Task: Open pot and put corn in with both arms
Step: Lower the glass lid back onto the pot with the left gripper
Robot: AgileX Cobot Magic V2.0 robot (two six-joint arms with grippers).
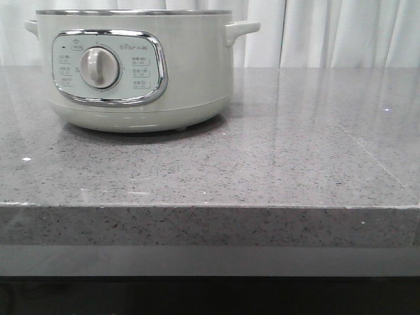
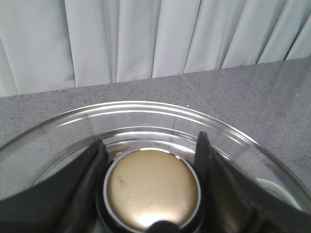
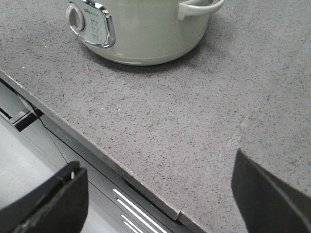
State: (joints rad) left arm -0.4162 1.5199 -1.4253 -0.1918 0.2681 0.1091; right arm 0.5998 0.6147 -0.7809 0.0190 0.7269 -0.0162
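The pot (image 1: 131, 65), pale green-white with a chrome-framed panel and a silver dial (image 1: 100, 67), stands at the back left of the grey counter. It also shows in the right wrist view (image 3: 141, 29). My left gripper (image 2: 150, 141) is shut on the gold knob (image 2: 151, 187) of the glass lid (image 2: 146, 114), with one finger on each side of it. The lid does not rest on the pot. My right gripper (image 3: 156, 165) is open and empty above the counter's front edge. The corn is out of view.
The speckled grey counter (image 1: 282, 157) stretches to the right of the pot. Its front edge (image 3: 97, 150) has a seam and a drop to a grey cabinet front. White curtains (image 2: 146, 39) hang behind the counter.
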